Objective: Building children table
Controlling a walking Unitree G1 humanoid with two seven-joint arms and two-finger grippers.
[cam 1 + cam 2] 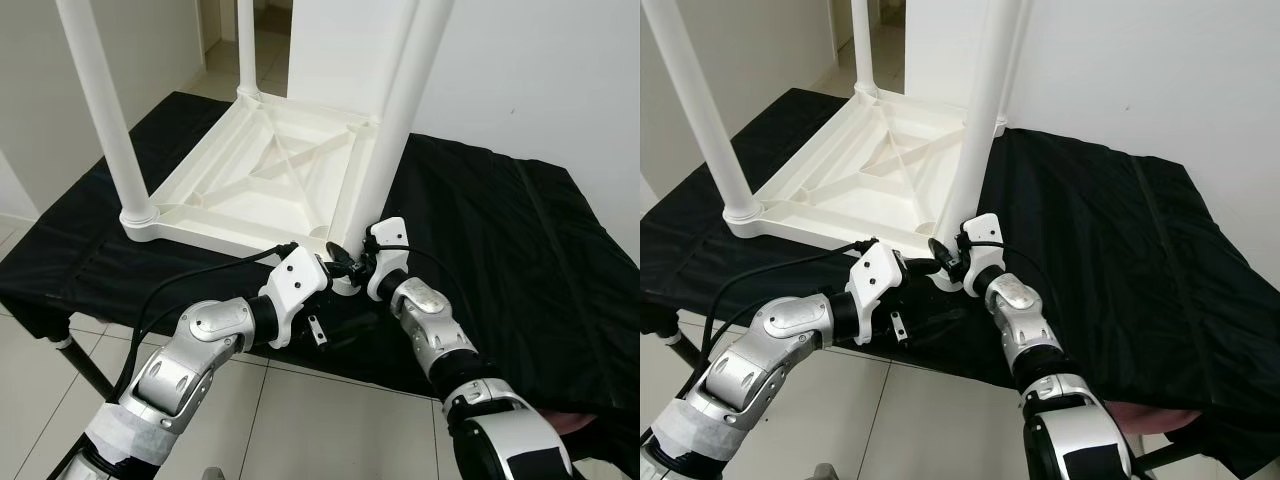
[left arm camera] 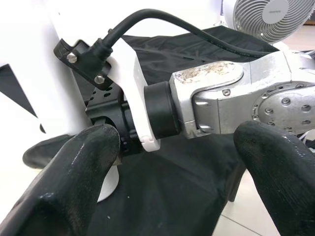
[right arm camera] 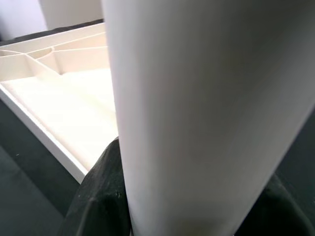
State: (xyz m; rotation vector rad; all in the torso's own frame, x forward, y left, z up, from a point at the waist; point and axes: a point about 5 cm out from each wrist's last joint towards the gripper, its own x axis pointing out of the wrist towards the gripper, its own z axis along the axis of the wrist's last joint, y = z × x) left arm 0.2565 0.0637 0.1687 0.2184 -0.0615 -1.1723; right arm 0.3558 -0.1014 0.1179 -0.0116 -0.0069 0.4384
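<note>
White children's table [image 1: 270, 170] upside down on black-draped surface [image 1: 500, 220], right gripper [image 1: 352, 262] clamped round near-corner leg [image 1: 395, 130], left gripper [image 1: 335, 268] spread beside it.

The white plastic children's table [image 1: 262, 172] lies upside down on the black-draped surface, its ribbed underside facing up with an X-shaped brace across the middle. Round white legs stand up out of its corners: one at the near left [image 1: 107, 108], one at the far corner [image 1: 246, 45], and one at the near right [image 1: 392, 120], leaning slightly.
</note>
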